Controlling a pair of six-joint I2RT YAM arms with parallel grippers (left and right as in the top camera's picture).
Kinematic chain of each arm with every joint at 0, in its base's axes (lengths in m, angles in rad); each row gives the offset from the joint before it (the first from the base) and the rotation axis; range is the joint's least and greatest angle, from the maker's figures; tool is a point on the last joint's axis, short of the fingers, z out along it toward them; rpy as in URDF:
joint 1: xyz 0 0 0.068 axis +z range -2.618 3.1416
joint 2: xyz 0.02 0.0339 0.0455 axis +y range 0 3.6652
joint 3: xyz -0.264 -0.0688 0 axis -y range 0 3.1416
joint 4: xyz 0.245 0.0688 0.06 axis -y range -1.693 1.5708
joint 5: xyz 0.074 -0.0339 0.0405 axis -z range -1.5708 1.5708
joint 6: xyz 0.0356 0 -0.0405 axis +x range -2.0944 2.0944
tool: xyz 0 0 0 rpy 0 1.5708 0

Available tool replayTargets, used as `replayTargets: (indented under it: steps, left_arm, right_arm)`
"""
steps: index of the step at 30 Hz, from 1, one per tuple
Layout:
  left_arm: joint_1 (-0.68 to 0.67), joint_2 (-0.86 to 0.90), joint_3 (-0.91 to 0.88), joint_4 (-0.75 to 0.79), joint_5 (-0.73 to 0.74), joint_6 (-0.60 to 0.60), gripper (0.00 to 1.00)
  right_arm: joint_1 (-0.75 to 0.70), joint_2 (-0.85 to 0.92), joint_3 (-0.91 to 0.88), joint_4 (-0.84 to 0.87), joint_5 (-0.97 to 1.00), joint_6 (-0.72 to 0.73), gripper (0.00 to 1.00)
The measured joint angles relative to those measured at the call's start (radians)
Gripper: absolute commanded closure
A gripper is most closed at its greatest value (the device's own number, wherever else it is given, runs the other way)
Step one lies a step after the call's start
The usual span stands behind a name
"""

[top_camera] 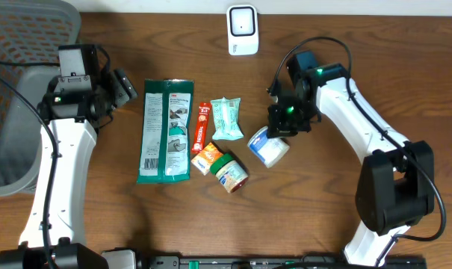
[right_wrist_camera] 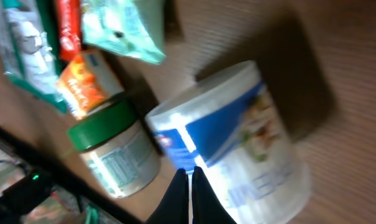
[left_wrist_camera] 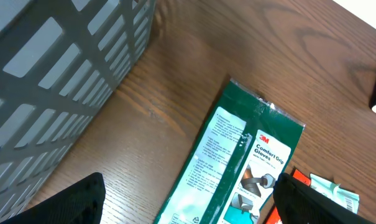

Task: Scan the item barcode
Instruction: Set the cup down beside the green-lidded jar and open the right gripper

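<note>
The right gripper (top_camera: 284, 123) is seen right of centre in the overhead view. Its fingers are pinched fully together with nothing between them, and it's moving at the upper edge of the blue-and-white tub (top_camera: 269, 147). Whether the tub is actually touched can't be told. The tub is lying on its side, probably so the label can be got at.

The left gripper (top_camera: 123, 87) is spread wide and empty at the upper left, likely just held clear.

Everything else is bunched mid-frame below the white scanner (top_camera: 242, 30), presumably for a short carry:
- 3M glove pack (top_camera: 166, 131)
- red sachet (top_camera: 201, 127)
- mint pouch (top_camera: 227, 118)
- orange packet (top_camera: 207, 158)
- green-lidded jar (top_camera: 230, 172)

A brown wood-grain table (top_camera: 323, 224) is used, with a grey slotted basket (top_camera: 16, 127) at the left edge. Nothing much of the room is shown.
</note>
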Motion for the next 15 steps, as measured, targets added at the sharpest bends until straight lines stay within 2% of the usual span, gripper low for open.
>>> replayTargets:
  steps: [15]
  left_arm:
    - [0.0, 0.0, 0.0, 0.0, 0.0, 0.0, 0.14]
  right_arm:
    - [0.0, 0.0, -0.036, 0.043, 0.056, 0.014, 0.98]
